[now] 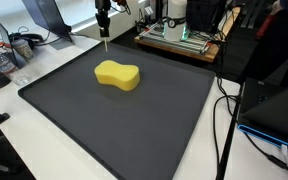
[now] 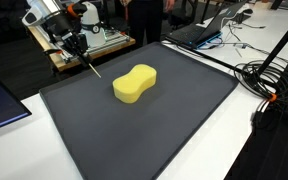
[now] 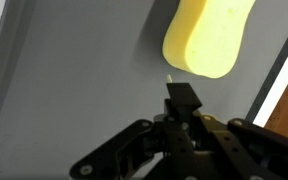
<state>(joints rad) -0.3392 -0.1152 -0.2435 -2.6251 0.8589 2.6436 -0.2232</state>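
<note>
Jaws of the gripper (image 3: 184, 105) pinch narrow on a thin stick (image 2: 92, 66), its tip hanging near the yellow sponge (image 2: 134, 83) over the black mat (image 2: 184, 120). Light, stiff, probably slippery; best held at its upper end.

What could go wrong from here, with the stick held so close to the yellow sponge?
1. The thin stick in the gripper might slip or tilt if its tip presses the dark mat.
2. The yellow sponge lies unheld and looks soft, so a poke may just push it aside.
</note>
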